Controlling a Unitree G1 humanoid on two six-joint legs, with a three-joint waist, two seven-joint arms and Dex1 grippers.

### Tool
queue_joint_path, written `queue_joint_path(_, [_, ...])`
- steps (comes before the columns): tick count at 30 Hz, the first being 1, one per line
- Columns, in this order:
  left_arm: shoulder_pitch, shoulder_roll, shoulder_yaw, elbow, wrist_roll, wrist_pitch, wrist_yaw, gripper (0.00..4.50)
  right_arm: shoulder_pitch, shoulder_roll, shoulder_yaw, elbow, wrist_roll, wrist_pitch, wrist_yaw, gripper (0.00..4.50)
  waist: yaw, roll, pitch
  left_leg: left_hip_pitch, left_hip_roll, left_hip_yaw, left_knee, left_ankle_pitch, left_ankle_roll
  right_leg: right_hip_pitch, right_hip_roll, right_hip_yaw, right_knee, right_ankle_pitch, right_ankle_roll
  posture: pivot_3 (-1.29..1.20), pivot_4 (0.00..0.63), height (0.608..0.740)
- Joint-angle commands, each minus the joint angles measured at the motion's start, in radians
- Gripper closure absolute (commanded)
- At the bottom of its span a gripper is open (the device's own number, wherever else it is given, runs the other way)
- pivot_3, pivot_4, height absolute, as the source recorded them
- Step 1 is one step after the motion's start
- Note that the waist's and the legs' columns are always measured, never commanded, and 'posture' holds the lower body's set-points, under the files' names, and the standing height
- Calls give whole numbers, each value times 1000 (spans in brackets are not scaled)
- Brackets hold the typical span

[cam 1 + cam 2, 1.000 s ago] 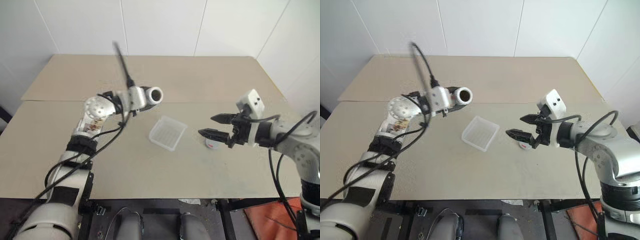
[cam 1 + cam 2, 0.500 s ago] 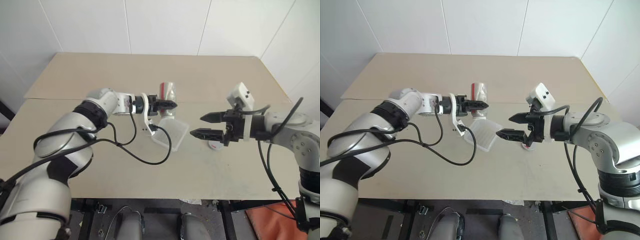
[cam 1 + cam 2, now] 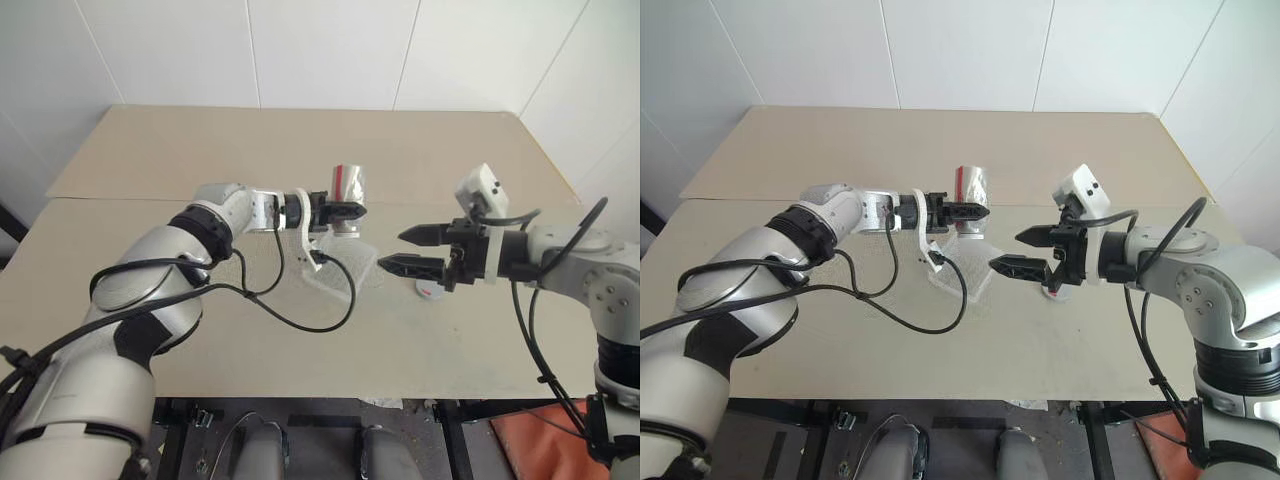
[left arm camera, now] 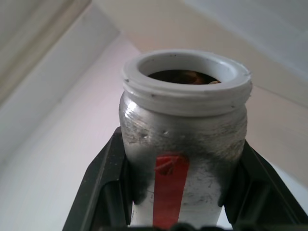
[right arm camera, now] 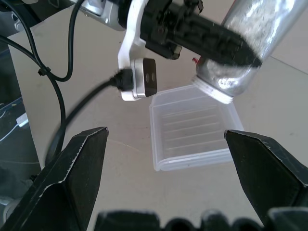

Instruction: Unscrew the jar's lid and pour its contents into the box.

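Jar (image 3: 347, 188) tipped, mouth over box (image 5: 192, 129) edge; table (image 3: 450, 160) w/ room.

Probably a lab or test room: a bare tan table (image 3: 450, 150) against plain white panelled walls (image 3: 320, 50).

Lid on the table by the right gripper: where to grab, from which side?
Pinch the lid across its round rim, coming down from above. It seems flat and low on the table, so a level approach finds little wall. The open right gripper is nearest.
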Motion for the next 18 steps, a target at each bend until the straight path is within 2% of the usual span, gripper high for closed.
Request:
queue_joint_path(1, [83,-8,289,61,-486,-77,-410,2553,4,-10,-45,-41,25,-1,-16,28,-3,0,0,0,0,0,0,0,0,0,0,0,0,0,0,0,150,740])
queue_joint_path(4, [161,-60,532,-6,-850,102,-719,2553,22,-8,-65,-48,33,0,-29,28,-4,0,0,0,1,1,1,0,0,0,0,0,0,0,0,0,150,740])
queue_joint_path(5, [184,-84,606,-62,-948,233,-793,2553,27,-5,-73,-49,37,0,-35,28,-3,0,0,0,1,1,2,0,0,0,0,0,0,0,0,0,150,740])
queue_joint_path(8, [248,-112,708,-228,-1066,506,-903,2553,34,8,-94,-46,58,1,-53,28,-2,0,0,-1,0,-1,2,0,0,1,0,-1,0,0,0,0,150,740])
queue_joint_path(11, [317,-170,873,-425,-1314,921,-992,2553,36,21,-106,-45,79,3,-74,28,-6,0,0,0,0,-1,2,0,0,2,0,-1,0,0,0,0,150,740])
queue_joint_path(13, [368,-177,914,-523,-1362,1103,-990,2553,40,31,-106,-50,85,2,-91,28,-13,0,0,1,0,-1,3,0,0,3,1,0,1,0,0,0,150,740])
queue_joint_path(15, [423,-180,936,-588,-1385,1205,-975,2553,48,37,-108,-55,95,0,-108,28,-20,0,0,2,1,-2,3,0,0,3,1,0,1,0,0,0,150,740])
queue_joint_path(18, [480,-169,919,-628,-1324,1148,-896,2553,55,40,-117,-62,117,1,-125,28,-27,0,0,2,1,-2,2,0,0,3,1,0,1,0,0,0,150,740])
